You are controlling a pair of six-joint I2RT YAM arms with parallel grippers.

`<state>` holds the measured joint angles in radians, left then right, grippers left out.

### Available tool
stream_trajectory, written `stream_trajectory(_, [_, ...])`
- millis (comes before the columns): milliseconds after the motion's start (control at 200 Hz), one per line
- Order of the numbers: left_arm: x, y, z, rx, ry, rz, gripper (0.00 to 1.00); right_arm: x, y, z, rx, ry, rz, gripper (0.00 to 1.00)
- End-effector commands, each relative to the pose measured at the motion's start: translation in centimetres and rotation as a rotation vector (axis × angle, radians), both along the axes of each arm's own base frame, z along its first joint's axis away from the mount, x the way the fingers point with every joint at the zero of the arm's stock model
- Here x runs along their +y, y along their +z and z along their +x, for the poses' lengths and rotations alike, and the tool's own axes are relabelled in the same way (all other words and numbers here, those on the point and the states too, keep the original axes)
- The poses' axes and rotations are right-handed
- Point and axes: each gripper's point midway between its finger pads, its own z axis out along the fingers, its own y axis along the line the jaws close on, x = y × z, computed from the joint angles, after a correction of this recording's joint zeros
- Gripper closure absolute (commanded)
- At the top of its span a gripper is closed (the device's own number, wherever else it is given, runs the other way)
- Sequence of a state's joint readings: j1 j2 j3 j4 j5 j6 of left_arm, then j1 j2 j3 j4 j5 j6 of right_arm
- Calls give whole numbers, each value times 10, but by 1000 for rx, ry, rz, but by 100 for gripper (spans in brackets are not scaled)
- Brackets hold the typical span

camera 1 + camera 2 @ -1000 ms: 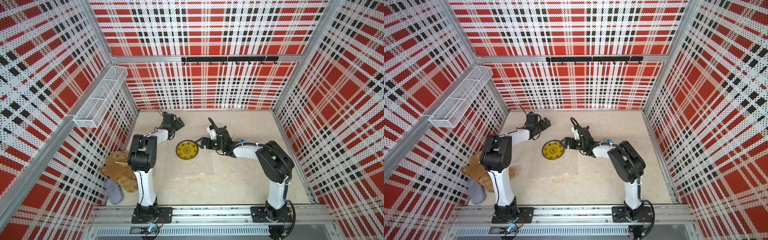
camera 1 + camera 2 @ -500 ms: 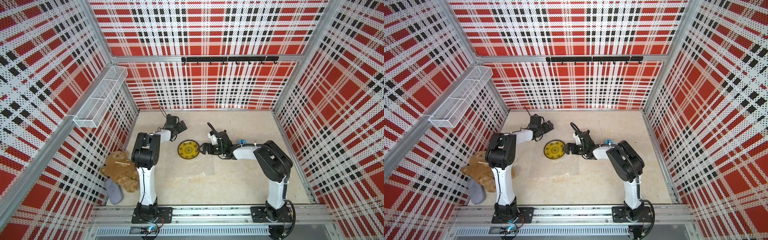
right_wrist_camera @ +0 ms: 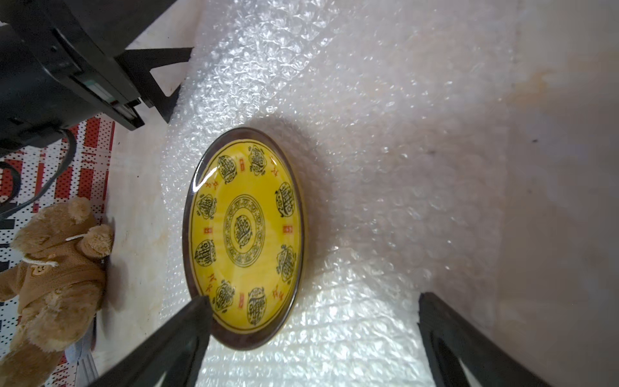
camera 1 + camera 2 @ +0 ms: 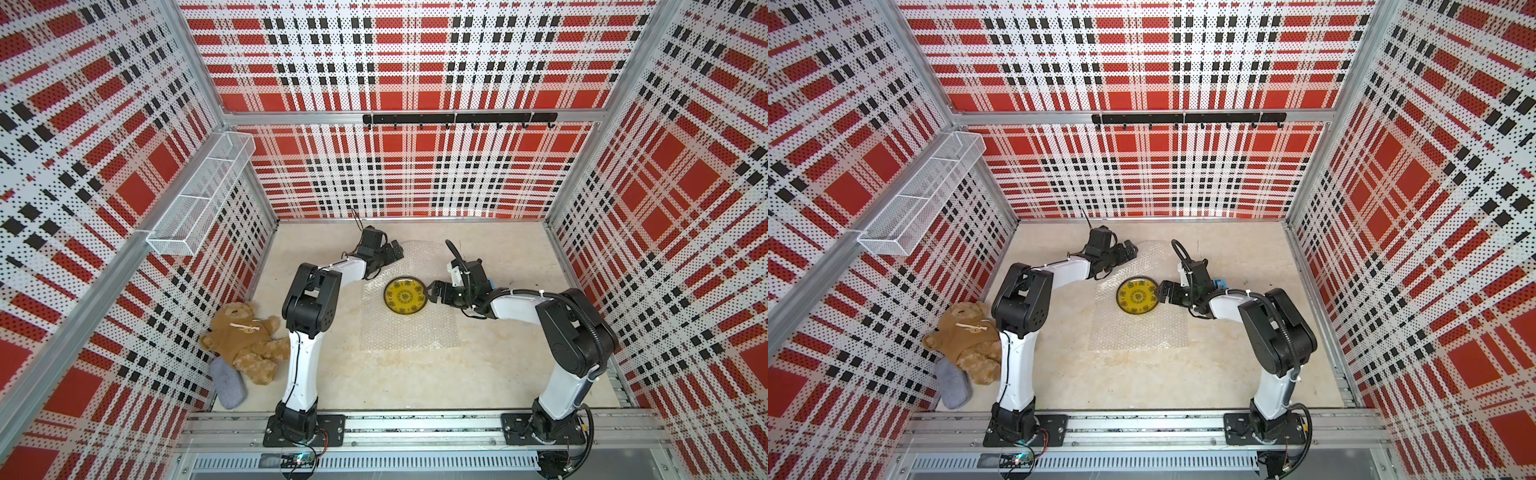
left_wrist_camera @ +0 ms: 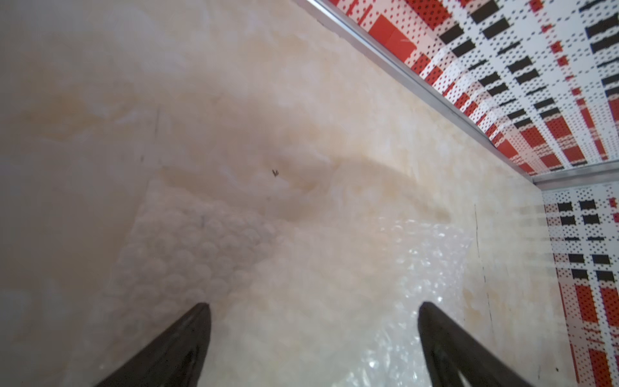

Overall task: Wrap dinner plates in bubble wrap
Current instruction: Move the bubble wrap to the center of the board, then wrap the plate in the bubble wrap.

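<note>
Yellow plate [image 4: 404, 294] lies uncovered at frame centre on the flat bubble wrap [image 4: 409, 332]; my left gripper [image 4: 394, 252] over the sheet's upper edge and right gripper [image 4: 432, 293] at the plate's rim both gape wide, holding nothing, so wrapping is not yet begun.

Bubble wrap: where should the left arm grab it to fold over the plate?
The bubble wrap's far edge, next to the left gripper: it looks rumpled and lifted off the table there, so the open jaws could likely straddle it from that far-left corner. The plate pins the middle.
</note>
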<state>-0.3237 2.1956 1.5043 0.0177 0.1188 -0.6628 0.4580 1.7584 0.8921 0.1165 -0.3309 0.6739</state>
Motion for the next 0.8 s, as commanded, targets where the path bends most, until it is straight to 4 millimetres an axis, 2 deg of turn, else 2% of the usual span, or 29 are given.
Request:
stream_trajectory(0, [29, 49, 10, -93, 86, 72, 2, -13, 15, -17, 14, -31, -12, 0])
stream_trajectory(85, [57, 76, 7, -147, 163, 129, 2, -29, 8, -37, 54, -67, -48, 0])
stream_trajectory(170, [73, 96, -3, -184, 194, 173, 2, -43, -5, -64, 123, -74, -81, 0])
stream_trajectory(235, [77, 109, -15, -206, 206, 205, 2, -48, -14, -86, 187, -71, -73, 1])
stream_trajectory(336, [69, 122, -40, -232, 188, 237, 2, -58, -25, -115, 279, -92, -66, 4])
stream_trajectory(446, [53, 121, -71, -224, 153, 231, 2, -69, -31, -136, 350, -141, -70, 5])
stream_trajectory(581, [33, 115, -98, -200, 109, 175, 2, -56, -36, -163, 417, -72, -40, 8])
stream_trajectory(666, [26, 108, -111, -162, 67, 129, 2, -47, -40, -175, 452, -22, -37, 15])
stream_trajectory(731, [36, 101, -124, -116, 79, 164, 2, -43, -39, -177, 448, -8, -42, 15])
stream_trajectory(792, [62, 93, -139, -55, 159, 249, 2, -42, -33, -168, 396, -19, -63, 15])
